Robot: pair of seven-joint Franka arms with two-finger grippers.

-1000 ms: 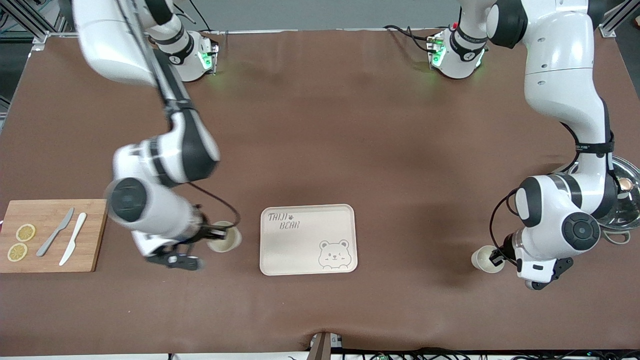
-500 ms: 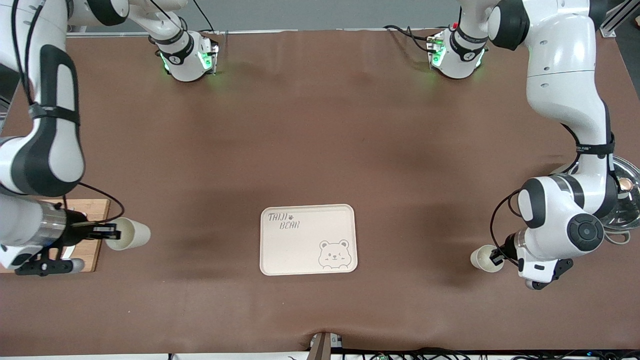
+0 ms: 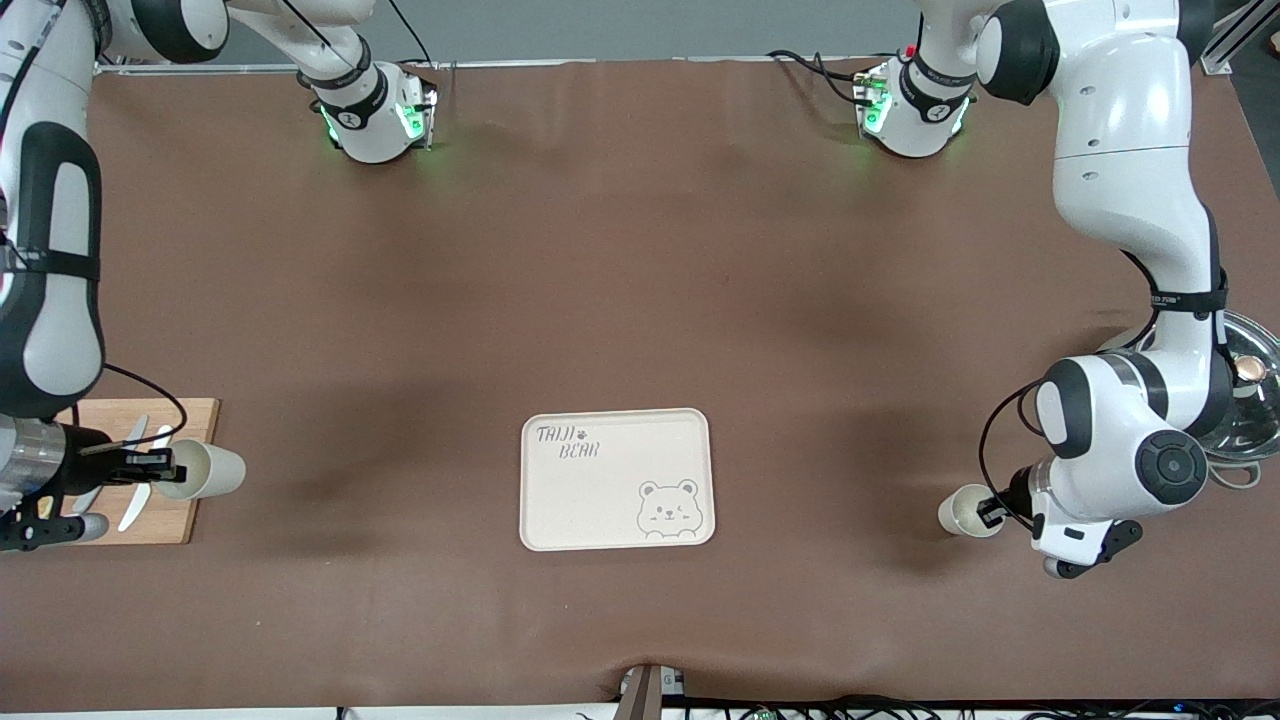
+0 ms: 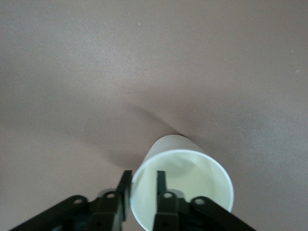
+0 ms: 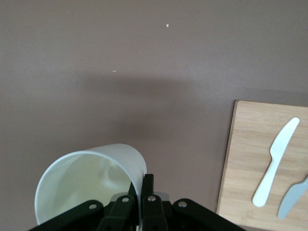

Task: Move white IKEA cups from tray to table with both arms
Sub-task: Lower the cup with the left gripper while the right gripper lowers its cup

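Note:
My right gripper (image 3: 165, 467) is shut on the rim wall of one white cup (image 3: 205, 470) and holds it tilted in the air over the tray-side edge of the cutting board. In the right wrist view the fingers (image 5: 143, 179) pinch the cup (image 5: 91, 185). My left gripper (image 3: 988, 510) is at the second white cup (image 3: 963, 510), near the table surface toward the left arm's end. In the left wrist view its fingers (image 4: 143, 175) straddle the rim of this cup (image 4: 185, 183), one inside, one outside, with a gap between them.
The cream bear-printed tray (image 3: 600, 500) lies mid-table between the two cups. A wooden cutting board (image 3: 190, 420) with a white knife (image 5: 274, 163) and a grey knife (image 5: 294, 197) is at the right arm's end. A metal lidded pot (image 3: 1250, 400) sits beside the left arm.
My right gripper has carried its cup from beside the tray out to the cutting board's edge. My left gripper and its cup have stayed almost in place.

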